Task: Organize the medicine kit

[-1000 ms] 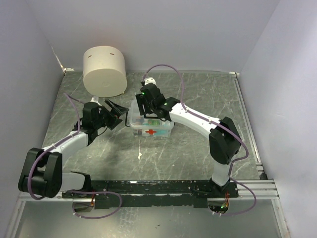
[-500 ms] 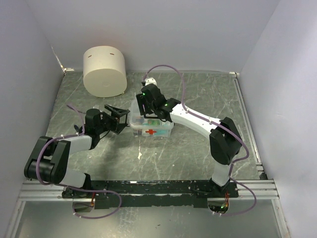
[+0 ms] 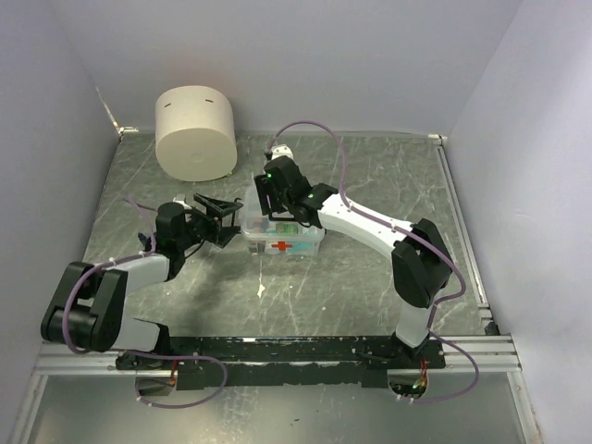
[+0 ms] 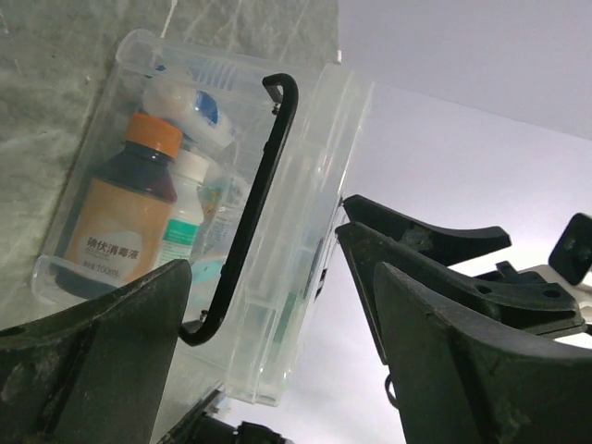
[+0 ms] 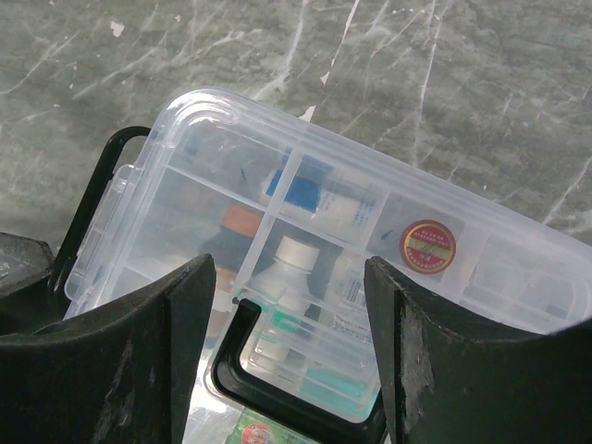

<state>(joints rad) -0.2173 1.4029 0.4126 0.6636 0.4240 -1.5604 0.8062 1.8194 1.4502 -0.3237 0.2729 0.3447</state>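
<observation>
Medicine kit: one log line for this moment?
medicine kit: on table | left gripper: open, at kit's left end | right gripper: open, above kit | held: nothing

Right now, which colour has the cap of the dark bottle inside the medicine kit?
The cap is orange, clearest in the left wrist view.

The grey-green marbled table [image 3: 370, 268] carried a clear kit [image 3: 282, 239] near its middle, a cream cylinder [image 3: 194, 132] well apart in the far left corner, and a small white scrap [image 3: 261, 290] nearer me.
</observation>
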